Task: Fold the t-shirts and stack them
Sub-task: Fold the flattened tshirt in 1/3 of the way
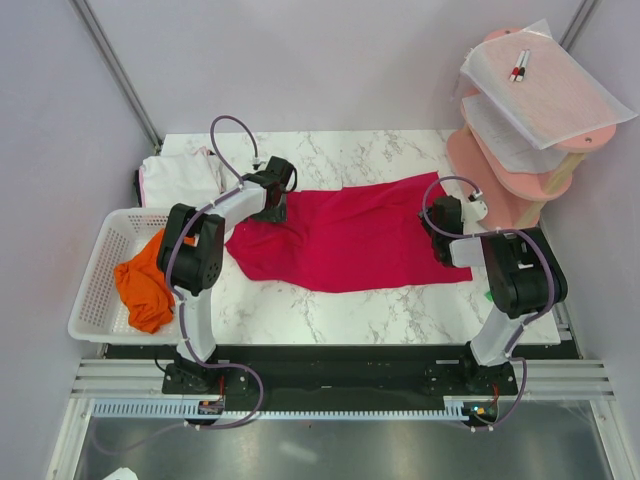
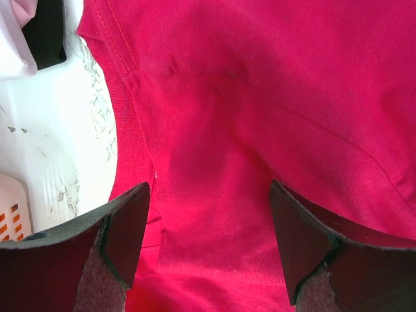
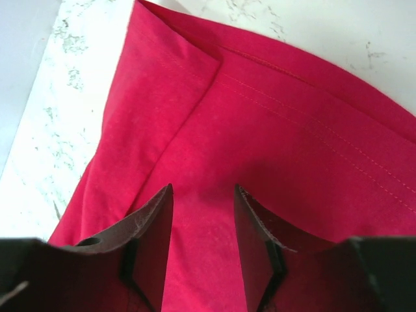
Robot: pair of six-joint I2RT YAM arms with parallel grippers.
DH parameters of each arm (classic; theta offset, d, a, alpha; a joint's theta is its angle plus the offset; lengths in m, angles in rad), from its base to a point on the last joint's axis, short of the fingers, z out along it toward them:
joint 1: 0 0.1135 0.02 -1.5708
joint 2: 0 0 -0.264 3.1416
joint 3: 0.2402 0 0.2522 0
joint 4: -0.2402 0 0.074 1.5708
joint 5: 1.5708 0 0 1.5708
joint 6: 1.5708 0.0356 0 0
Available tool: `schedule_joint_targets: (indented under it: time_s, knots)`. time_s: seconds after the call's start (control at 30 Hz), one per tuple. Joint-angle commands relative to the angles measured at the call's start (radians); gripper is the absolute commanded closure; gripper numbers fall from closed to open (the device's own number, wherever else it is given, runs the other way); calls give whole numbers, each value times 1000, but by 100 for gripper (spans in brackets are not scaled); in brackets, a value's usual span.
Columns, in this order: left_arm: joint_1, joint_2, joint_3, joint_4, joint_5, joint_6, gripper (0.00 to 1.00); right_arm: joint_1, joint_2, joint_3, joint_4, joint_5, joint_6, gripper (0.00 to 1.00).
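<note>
Top view: crimson-red t-shirt (image 1: 350, 235) lies spread across the middle of the marble worktop (image 1: 380, 310), long axis left to right. White t-shirt (image 1: 178, 175) is folded at the back-left corner. Orange t-shirt (image 1: 145, 285) is heaped in the white mesh basket (image 1: 92, 268) at the left edge. Left fingers (image 1: 271, 207) sit over the red shirt's left end, right fingers (image 1: 440, 243) over its right end. Their spread cannot be read from here.

Left wrist view settles it: the 2 fingers are released with a wide gap. Red cloth and a seam lie below, nothing pinched.

Right wrist view: fingers are also parted, with a narrower gap and nothing held. Ahead, the cloth is doubled over along a stitched edge, a detail lost from above.
</note>
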Motion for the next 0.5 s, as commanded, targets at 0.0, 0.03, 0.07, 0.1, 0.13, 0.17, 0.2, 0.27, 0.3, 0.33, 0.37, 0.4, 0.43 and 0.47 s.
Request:
schedule_joint_targets:
  time_s: [0.0, 0.03, 0.07, 0.1, 0.13, 0.17, 0.2, 0.27, 0.3, 0.33, 0.37, 0.4, 0.43, 0.47]
  knots:
    - [-4, -8, -5, 29, -30, 25, 19, -11, 31, 44, 76, 15, 32, 52]
    - [-4, -7, -4, 29, -30, 26, 19, -11, 40, 47, 76, 14, 32, 52]
    - [-4, -5, -2, 29, -30, 26, 19, -13, 44, 53, 78, 14, 33, 52]
    - [-4, -4, -2, 29, -30, 26, 19, -14, 44, 56, 78, 15, 32, 52]
    - [-4, -2, -2, 29, -30, 26, 19, -20, 45, 56, 85, 15, 33, 52]
    - [-4, -1, -2, 29, -30, 25, 19, -20, 44, 55, 88, 15, 35, 52]
    - [-6, 2, -1, 29, -30, 25, 19, -20, 42, 55, 92, 15, 35, 52]
    - [-6, 7, -1, 29, -30, 26, 19, -27, 37, 52, 105, 5, 35, 52]
    - [-4, 10, -2, 29, -30, 26, 19, -27, 33, 53, 111, 1, 33, 52]
    - [-4, 12, 1, 29, -30, 26, 19, -25, 30, 53, 121, -2, 27, 51]
    - [-4, 18, 2, 31, -30, 26, 19, -25, 28, 55, 121, 1, 29, 52]
    - [-4, 19, 4, 29, -30, 26, 19, -27, 31, 56, 122, 4, 30, 52]
    - [-4, 21, 5, 31, -30, 26, 19, -27, 37, 59, 122, 6, 30, 51]
    - [-4, 22, 7, 29, -28, 26, 20, -28, 45, 73, 121, 6, 30, 51]
